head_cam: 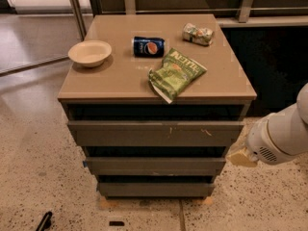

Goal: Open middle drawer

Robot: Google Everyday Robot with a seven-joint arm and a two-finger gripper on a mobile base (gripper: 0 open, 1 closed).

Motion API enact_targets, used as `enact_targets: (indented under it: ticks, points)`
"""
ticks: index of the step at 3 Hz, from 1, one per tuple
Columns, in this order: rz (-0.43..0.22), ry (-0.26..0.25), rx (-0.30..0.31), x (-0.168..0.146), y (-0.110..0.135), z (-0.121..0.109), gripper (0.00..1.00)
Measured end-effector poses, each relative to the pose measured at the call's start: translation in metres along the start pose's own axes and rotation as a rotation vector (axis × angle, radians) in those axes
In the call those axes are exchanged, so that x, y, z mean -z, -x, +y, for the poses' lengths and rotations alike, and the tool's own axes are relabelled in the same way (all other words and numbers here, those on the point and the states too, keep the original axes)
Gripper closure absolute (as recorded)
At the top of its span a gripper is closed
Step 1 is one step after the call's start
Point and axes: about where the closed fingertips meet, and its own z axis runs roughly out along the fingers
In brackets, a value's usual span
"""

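Observation:
The cabinet has three stacked drawer fronts. The middle drawer [154,166] is a plain grey-brown front, closed, below the larger front with pale scratch marks [159,134] and above the narrowest front [155,189]. My gripper [239,157] shows as a tan tip on the white arm [281,136] at the right. It hangs just off the cabinet's right side, level with the gap between the top and middle fronts, touching nothing.
On the cabinet top [120,81] lie a cream bowl [90,53], a blue soda can [148,46], a green chip bag [175,74] and a small crumpled packet [198,34]. Speckled floor surrounds the cabinet. A dark rail and shelf run behind.

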Motion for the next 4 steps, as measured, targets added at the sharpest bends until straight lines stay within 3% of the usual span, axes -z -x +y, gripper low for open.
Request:
enact_targets:
  ticks: [1,2,3,4]
  points:
    - [0.003,-0.018,-0.015,0.007,-0.005,0.007,0.89]
    - [-0.056,0.004,-0.068,-0.015,-0.019,0.023,1.0]
    - [-0.141,0.042,-0.211,-0.064,-0.027,0.046,1.0]
    - [-0.25,0.072,-0.347,-0.113,-0.015,0.05,1.0]
